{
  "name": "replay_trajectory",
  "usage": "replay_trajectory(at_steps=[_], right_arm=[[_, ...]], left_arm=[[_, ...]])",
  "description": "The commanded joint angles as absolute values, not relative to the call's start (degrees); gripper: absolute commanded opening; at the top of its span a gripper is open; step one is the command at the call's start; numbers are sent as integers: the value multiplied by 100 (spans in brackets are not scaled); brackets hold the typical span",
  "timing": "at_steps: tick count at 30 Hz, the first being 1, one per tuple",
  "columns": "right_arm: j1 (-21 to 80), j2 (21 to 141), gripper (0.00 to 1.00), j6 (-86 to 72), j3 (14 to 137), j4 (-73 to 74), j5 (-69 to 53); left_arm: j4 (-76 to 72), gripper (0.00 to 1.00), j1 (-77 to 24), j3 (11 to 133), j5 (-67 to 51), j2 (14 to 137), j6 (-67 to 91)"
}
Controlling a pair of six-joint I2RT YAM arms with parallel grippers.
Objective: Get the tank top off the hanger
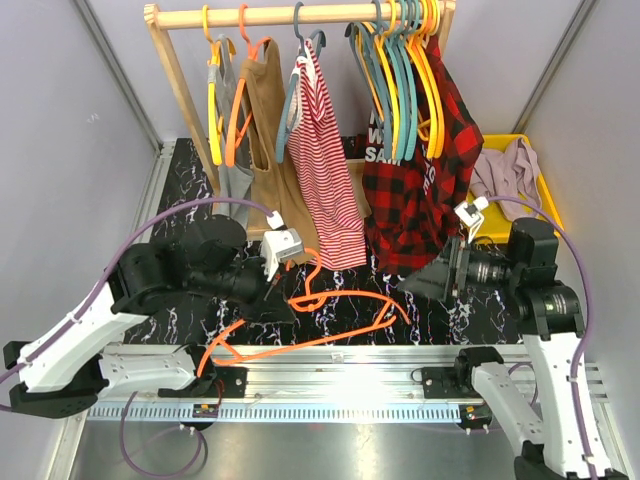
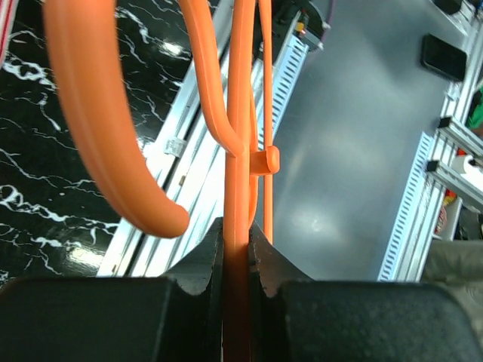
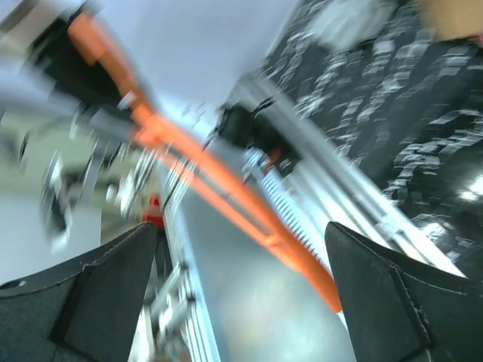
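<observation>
A bare orange hanger [image 1: 345, 293] hangs tilted over the front of the black marble table, with no garment on it. My left gripper [image 1: 272, 292] is shut on its thin bar; in the left wrist view the jaws [image 2: 236, 241] pinch the orange bar [image 2: 240, 151] below the hook. My right gripper [image 1: 425, 280] stands open beside the hanger's right end. In the blurred right wrist view the hanger [image 3: 226, 185] runs across between its fingers [image 3: 392, 286] without touching them. A pale mauve garment [image 1: 505, 170], apparently the tank top, lies crumpled in the yellow bin [image 1: 548, 195].
A wooden rack [image 1: 300, 15] at the back holds grey, brown [image 1: 268, 130] and red-striped [image 1: 325, 170] tops and a red plaid shirt [image 1: 420, 190] on coloured hangers. The aluminium rail [image 1: 340, 375] runs along the near edge. Grey walls close both sides.
</observation>
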State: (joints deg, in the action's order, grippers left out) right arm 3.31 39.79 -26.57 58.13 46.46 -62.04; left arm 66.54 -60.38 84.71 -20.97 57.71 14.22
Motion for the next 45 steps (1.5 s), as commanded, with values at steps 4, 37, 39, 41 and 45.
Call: replay_trajectory(at_steps=[4, 37, 39, 41, 45], right_arm=[[1221, 3999, 100, -1768, 6433, 4964, -7323], [3296, 4746, 0, -1090, 6759, 5783, -6864], [3296, 4772, 0, -1107, 6776, 5757, -6734], [3296, 4825, 0, -1134, 6855, 5774, -6505], [3296, 4895, 0, -1090, 7372, 6020, -5497]], left_arm=[[6294, 0, -6003, 8446, -2900, 5327, 1449], [5932, 0, -4746, 9282, -3349, 6293, 958], [6064, 9, -4755, 9185, -3042, 6284, 949], [6274, 98, -4746, 9115, -2369, 6284, 1028], [6617, 99, -4746, 9193, -533, 6135, 1361]])
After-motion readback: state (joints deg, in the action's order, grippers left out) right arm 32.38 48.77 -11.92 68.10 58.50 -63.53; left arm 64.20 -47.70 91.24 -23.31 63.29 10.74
